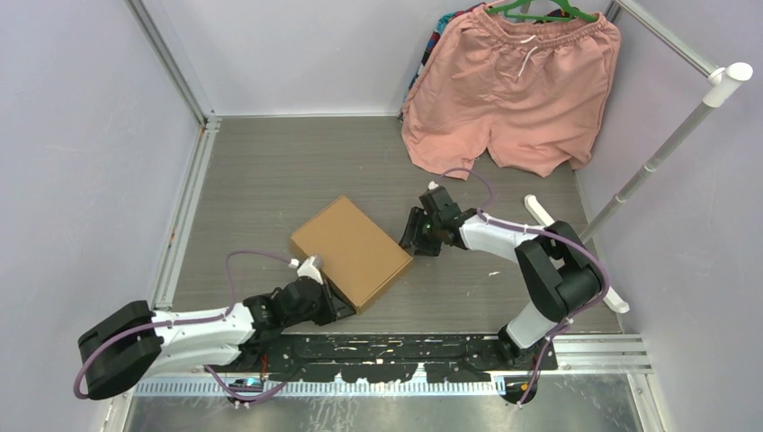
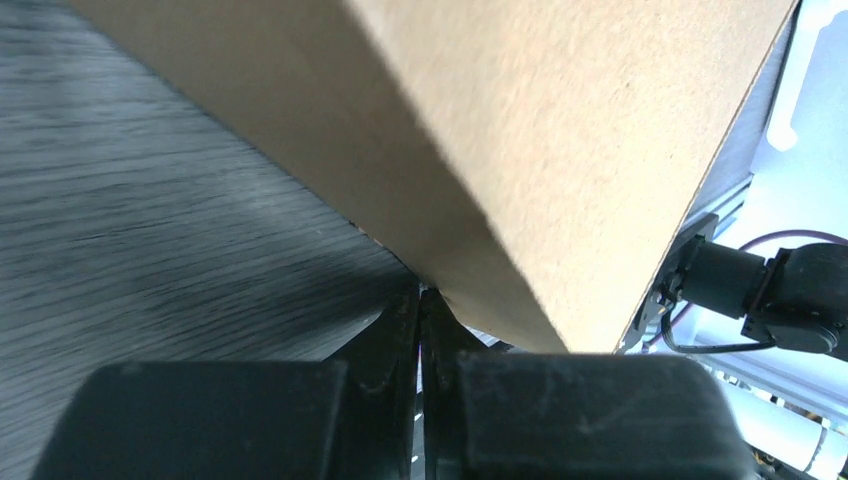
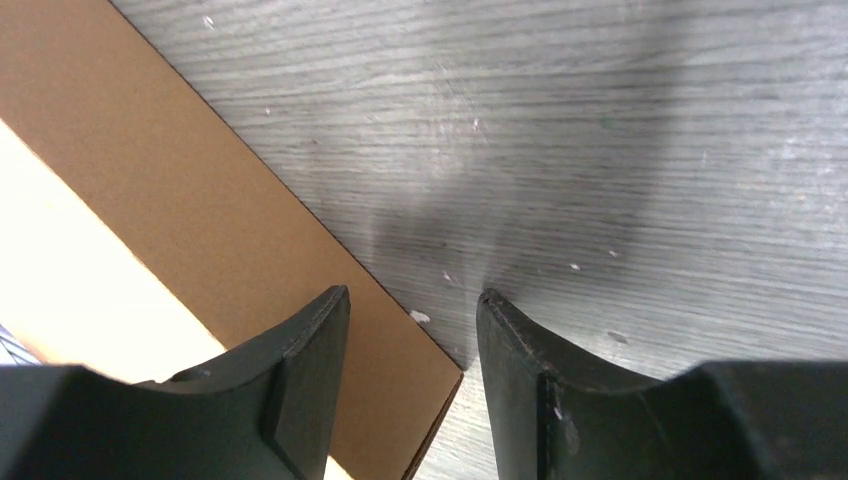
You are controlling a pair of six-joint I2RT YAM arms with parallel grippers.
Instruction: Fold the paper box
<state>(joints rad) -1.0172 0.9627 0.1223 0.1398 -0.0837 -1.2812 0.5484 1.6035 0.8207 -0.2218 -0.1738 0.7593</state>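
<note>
Grey woodgrain table (image 1: 270, 180): left gripper (image 2: 420, 300) closed, right gripper (image 3: 412, 295) parted, perhaps touching paper box (image 1: 353, 250).

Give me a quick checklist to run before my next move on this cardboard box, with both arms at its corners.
1. Box folded shut: ok. The box shows a closed top, and no flap stands up in the top view.
2. Left gripper shut: ok. The left gripper has its fingers together at the box's near edge.
3. Left gripper pinching cardboard: cannot tell.
4. Right gripper free: ok. The right gripper is open and empty at the box's right corner.
5. Box lying flat on the table: cannot tell.
6. Shorts out of the way: ok. The pink shorts hang at the far right, apart from the box.
</note>
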